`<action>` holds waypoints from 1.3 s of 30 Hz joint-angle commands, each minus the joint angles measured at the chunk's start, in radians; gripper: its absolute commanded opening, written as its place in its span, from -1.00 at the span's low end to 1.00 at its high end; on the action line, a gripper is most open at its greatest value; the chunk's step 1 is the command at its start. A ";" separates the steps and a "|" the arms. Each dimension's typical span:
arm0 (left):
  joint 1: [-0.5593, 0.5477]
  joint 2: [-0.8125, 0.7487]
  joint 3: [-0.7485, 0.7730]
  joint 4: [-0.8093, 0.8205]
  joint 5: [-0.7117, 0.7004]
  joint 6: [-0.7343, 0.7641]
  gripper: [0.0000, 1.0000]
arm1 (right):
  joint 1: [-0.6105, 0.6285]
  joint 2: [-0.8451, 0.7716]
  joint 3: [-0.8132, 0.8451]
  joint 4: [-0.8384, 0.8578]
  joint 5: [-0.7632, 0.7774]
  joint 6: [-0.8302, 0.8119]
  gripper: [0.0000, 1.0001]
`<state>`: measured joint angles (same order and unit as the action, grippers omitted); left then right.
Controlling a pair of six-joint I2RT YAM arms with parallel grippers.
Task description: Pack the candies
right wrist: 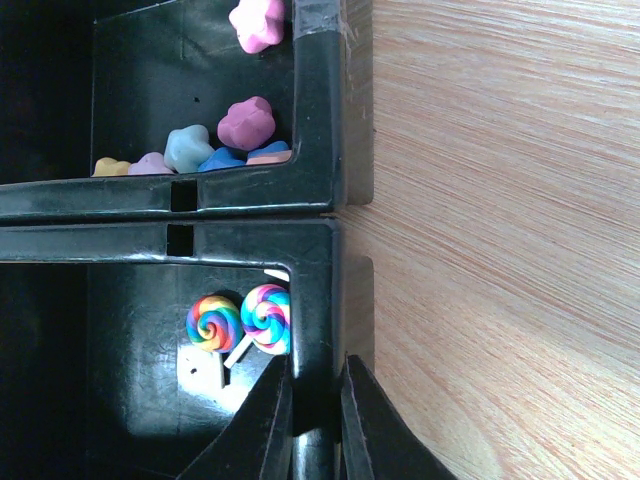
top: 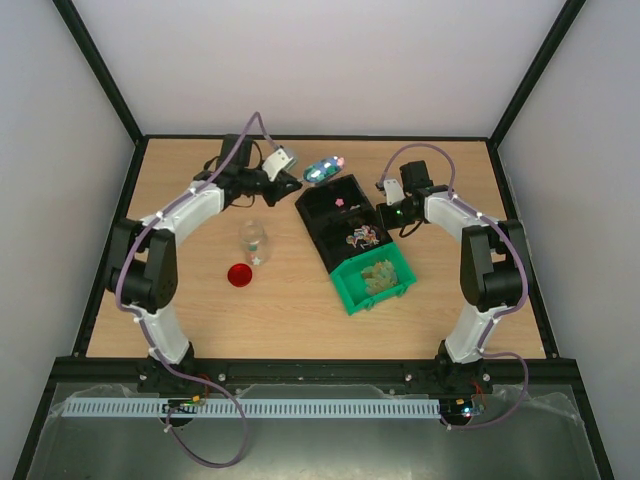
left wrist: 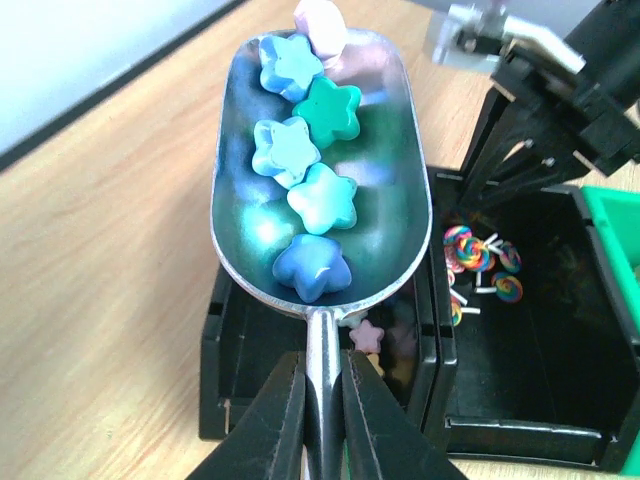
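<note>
candies (left wrist: 305, 150): a handful of star-shaped sweets, blue, teal and one pale pink, lie in a row in the bowl of the scoop (left wrist: 395, 220), straight ahead of the left pincer (left wrist: 325, 368) and apart from its tips.
scoop: silver metal, held level in the air over the far end of the black bin (left wrist: 215, 340), its bowl reaching out past the bin over the table (top: 470, 320).
left pincer: narrow, both fingers pinched on the scoop's thin handle.
left arm: stretched forward with the elbow out to the left, forearm angled inward to the far middle of the table.
more candies: pink, blue and pale stars (right wrist: 245, 122) lie in the bin's far compartment; rainbow lollipops (right wrist: 240, 322) lie in the middle one, close by the wall.
right pincer (right wrist: 315, 375): narrow, clamped over the black bin's side wall, one finger inside, one outside.
right arm: reaches forward along the right side, wrist turned in to the bin.
green bin (top: 350, 292): joined to the black bin's near end, holding greenish-tan sweets (top: 380, 275).
jar (top: 254, 242): clear, upright, left of the bins.
red lid (top: 240, 276): flat on the table just beside the jar.
</note>
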<state>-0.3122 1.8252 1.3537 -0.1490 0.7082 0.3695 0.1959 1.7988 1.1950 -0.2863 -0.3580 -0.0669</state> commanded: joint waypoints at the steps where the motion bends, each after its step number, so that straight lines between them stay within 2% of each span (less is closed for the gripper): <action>1: 0.019 -0.071 -0.051 0.101 0.085 -0.011 -0.95 | -0.007 0.005 0.014 -0.023 -0.005 0.000 -0.97; 8: 0.036 -0.100 -0.087 0.185 0.113 -0.084 -0.95 | -0.007 0.004 0.015 -0.022 -0.007 -0.003 -0.97; 11: 0.060 -0.110 -0.045 0.120 0.098 -0.065 -0.95 | -0.008 -0.001 0.015 -0.025 -0.002 -0.007 -0.97; 16: 0.110 -0.150 0.091 -0.281 0.050 0.143 -0.95 | -0.007 -0.005 0.016 -0.026 -0.012 -0.005 -0.97; 21: 0.217 -0.212 0.144 -0.646 -0.002 0.394 -0.95 | -0.009 -0.011 0.014 -0.029 -0.023 -0.010 -0.97; 26: 0.355 -0.304 0.116 -0.864 0.045 0.592 -0.95 | -0.008 -0.007 0.011 -0.028 -0.037 -0.010 -0.97; 33: 0.508 -0.455 0.023 -1.075 0.063 0.822 -0.95 | -0.006 0.001 0.008 -0.023 -0.047 -0.010 -0.97; 39: 0.578 -0.535 -0.045 -1.149 -0.004 0.937 -0.95 | -0.006 0.004 0.011 -0.025 -0.048 -0.014 -0.97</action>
<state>0.2382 1.3319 1.3468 -1.1973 0.7177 1.1671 0.1936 1.7992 1.1950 -0.2867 -0.3672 -0.0700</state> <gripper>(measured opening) 0.087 0.090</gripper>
